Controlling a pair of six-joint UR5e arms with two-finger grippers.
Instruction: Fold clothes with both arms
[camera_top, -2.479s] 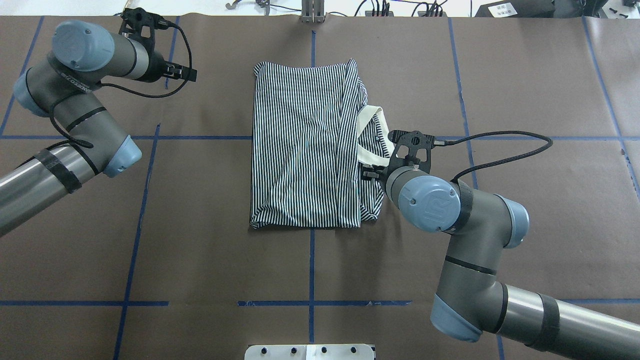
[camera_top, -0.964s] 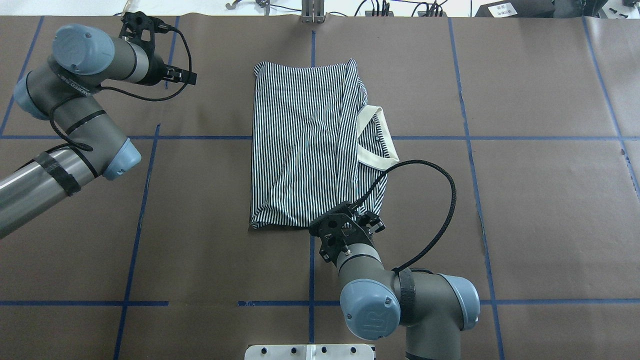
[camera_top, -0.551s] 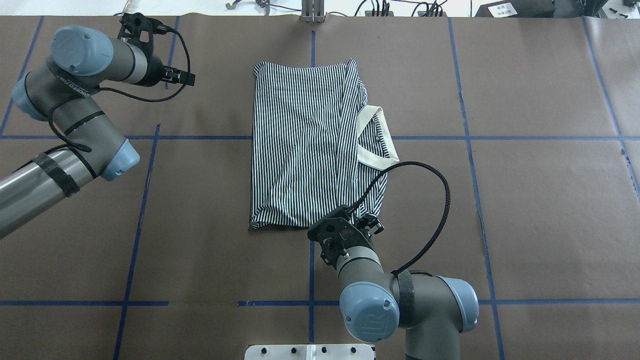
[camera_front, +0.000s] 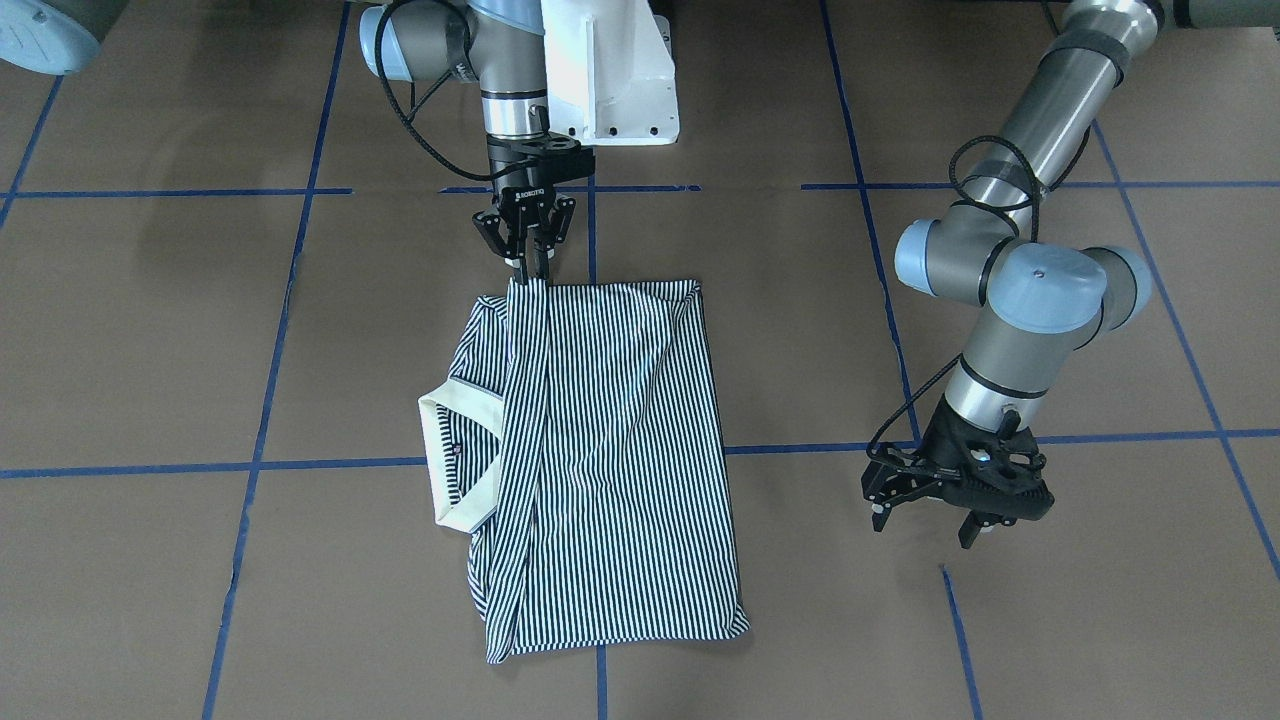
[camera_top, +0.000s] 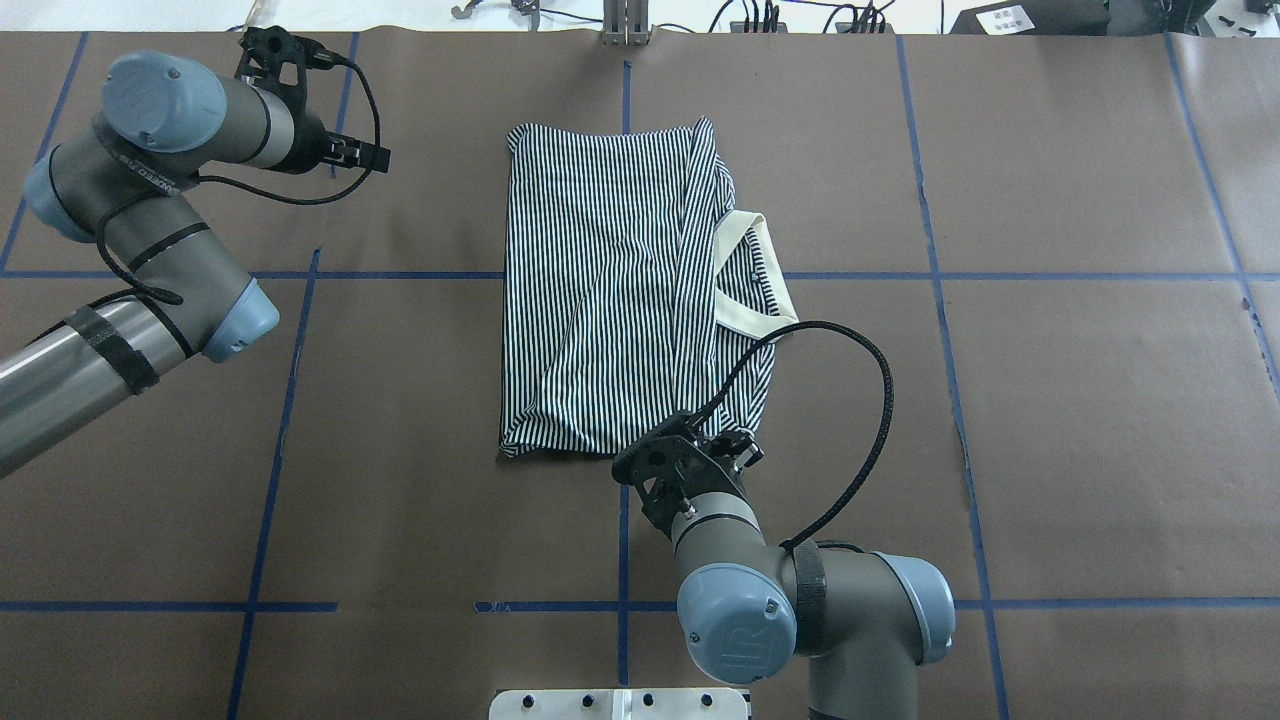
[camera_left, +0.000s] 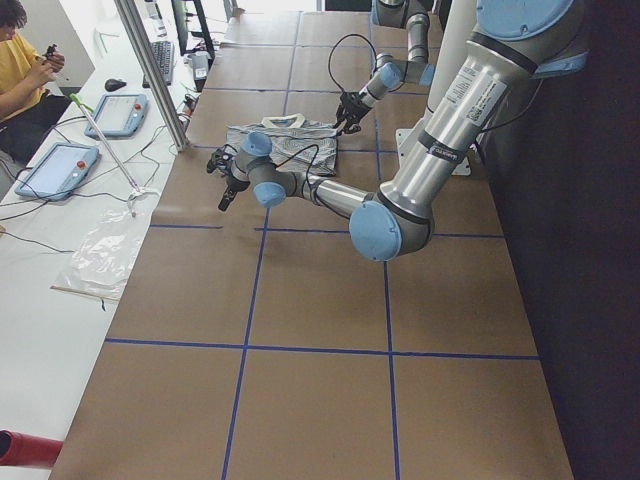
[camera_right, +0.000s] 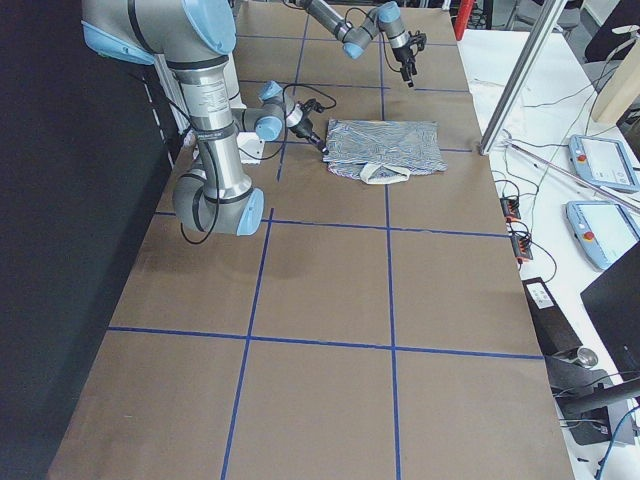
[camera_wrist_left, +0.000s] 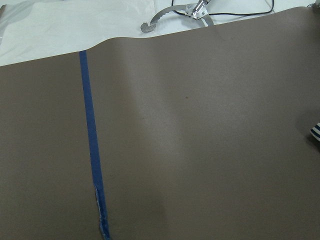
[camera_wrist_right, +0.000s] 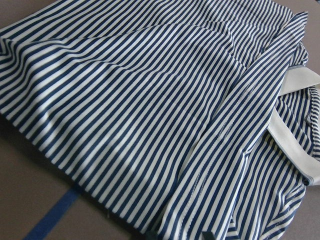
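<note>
In the middle of the surface (camera_top: 1050, 400) lies the polo shirt (camera_top: 600, 300), gathered into a rough upright rectangle with its sides turned in and the striped cloth rippled rather than flat. Its cream collar (camera_front: 430, 450) pokes out from the long edge on the robot's right. The garment looks light, soft and limp. It would likely sag and drape from any single pinch, and its stacked layers could slide over one another, so a hold should bite through every layer at a hem or corner, ideally at two corners at once. At the edge nearest the robot's base, the right end effector (camera_front: 530, 268) points down with its fingers still partly open at the hem, closing but not yet pinching the cloth close to the fold seam. The right wrist view shows stripes and collar up close but no fingertips. The left end effector (camera_front: 922, 528) hovers well apart from the shirt on the robot's left, fingers spread and holding nothing, above bare brown paper crossed by blue tape lines (camera_top: 400, 275).
</note>
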